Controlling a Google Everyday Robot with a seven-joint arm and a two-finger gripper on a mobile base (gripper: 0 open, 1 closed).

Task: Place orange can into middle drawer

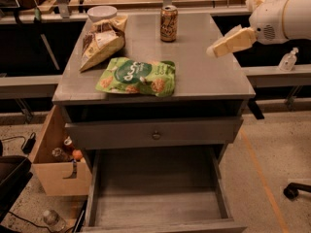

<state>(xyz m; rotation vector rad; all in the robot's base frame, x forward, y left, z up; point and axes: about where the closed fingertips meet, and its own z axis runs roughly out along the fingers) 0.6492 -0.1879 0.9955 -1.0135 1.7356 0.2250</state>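
The orange can [168,23] stands upright at the back of the grey cabinet top [209,76], right of centre. The middle drawer [158,195] is pulled wide open at the bottom of the cabinet, and its floor is bare. My gripper [218,47] reaches in from the right on a white arm, above the right part of the cabinet top. It is to the right of the can, a little nearer the front, and apart from it. It holds nothing that I can see.
A green snack bag [137,76] lies at the front of the cabinet top. A tan chip bag [102,40] and a white bowl [102,12] are at the back left. The knobbed drawer [155,132] is shut. A cardboard box [58,161] stands on the floor to the left.
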